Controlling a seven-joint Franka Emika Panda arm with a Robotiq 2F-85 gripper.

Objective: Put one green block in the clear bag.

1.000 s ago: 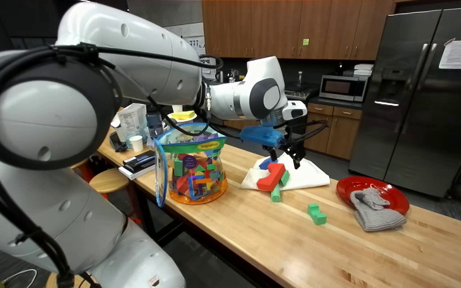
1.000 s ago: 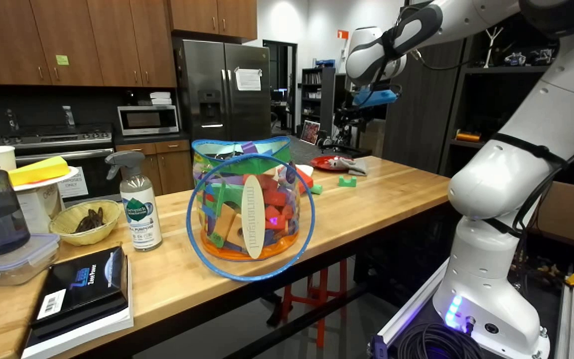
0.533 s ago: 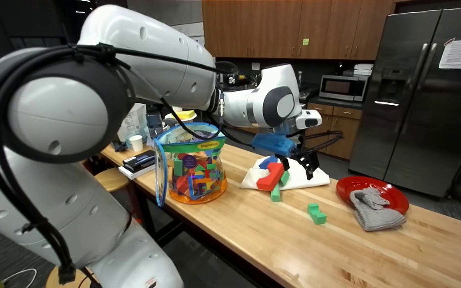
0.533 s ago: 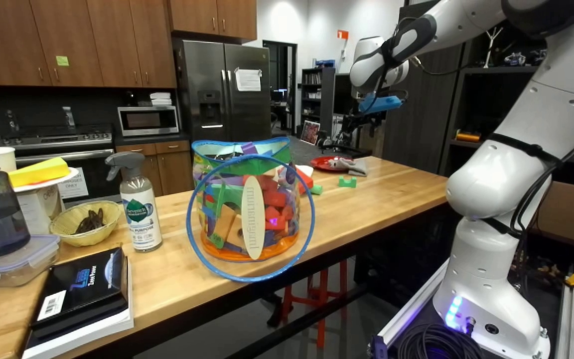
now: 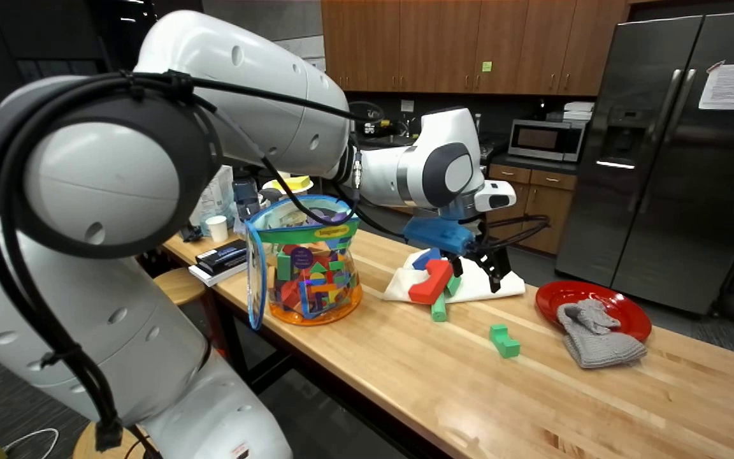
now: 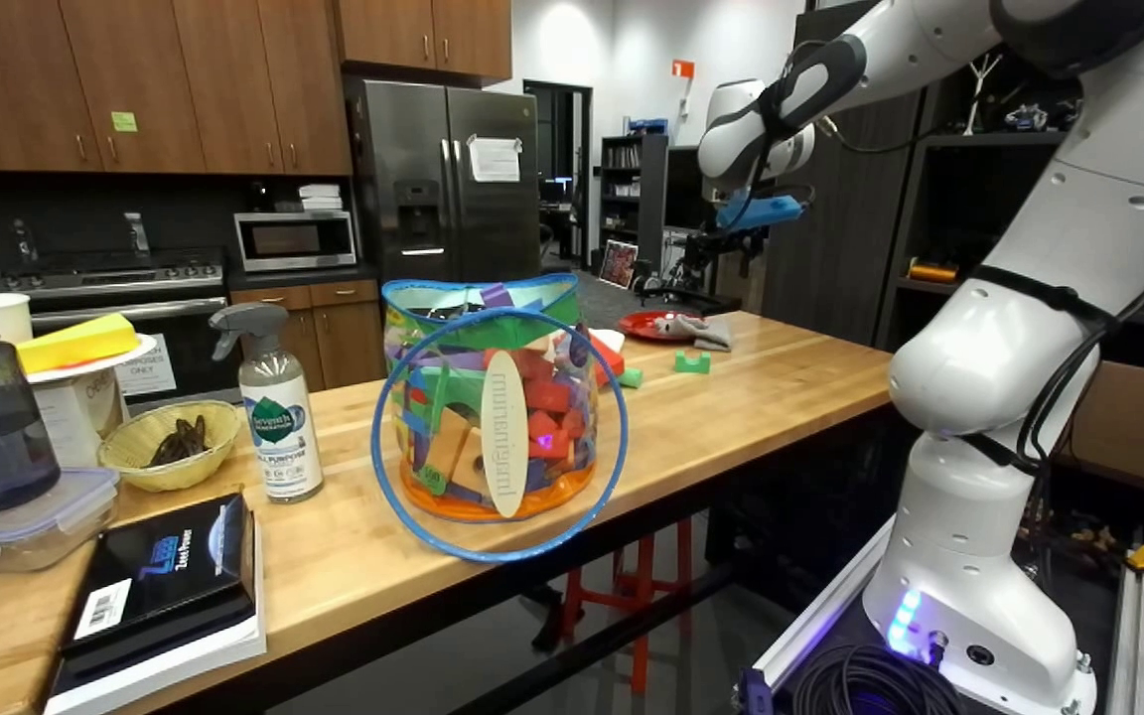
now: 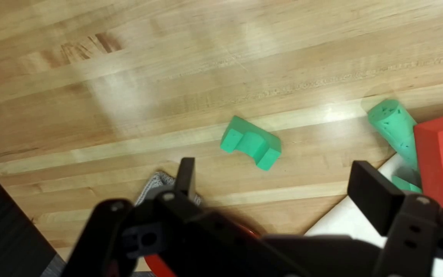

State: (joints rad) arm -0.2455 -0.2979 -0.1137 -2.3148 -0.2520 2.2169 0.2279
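A small green block [image 5: 504, 342] with a scooped notch lies alone on the wooden table. It also shows in an exterior view [image 6: 691, 363] and in the wrist view [image 7: 250, 142]. A green cylinder [image 5: 439, 310] and another green piece [image 5: 453, 285] lie by the red block [image 5: 429, 284]. The clear bag [image 5: 290, 235], full of coloured blocks, stands upright on the table with its top open and round lid hanging down; it shows too in an exterior view [image 6: 532, 333]. My gripper [image 7: 275, 179] is open and empty, above the table near the white cloth, apart from the green block.
A white cloth [image 5: 491, 284] lies under the red block and a blue block [image 5: 426, 257]. A red plate [image 5: 552, 297] with a grey cloth [image 5: 603, 347] is past the green block. A spray bottle [image 6: 279, 427] and black box [image 6: 160, 571] are beyond the bag.
My gripper has moved away from the bag, toward the plate side, and lower, mostly in the first half second. It stays open. The blocks and bag have not moved.
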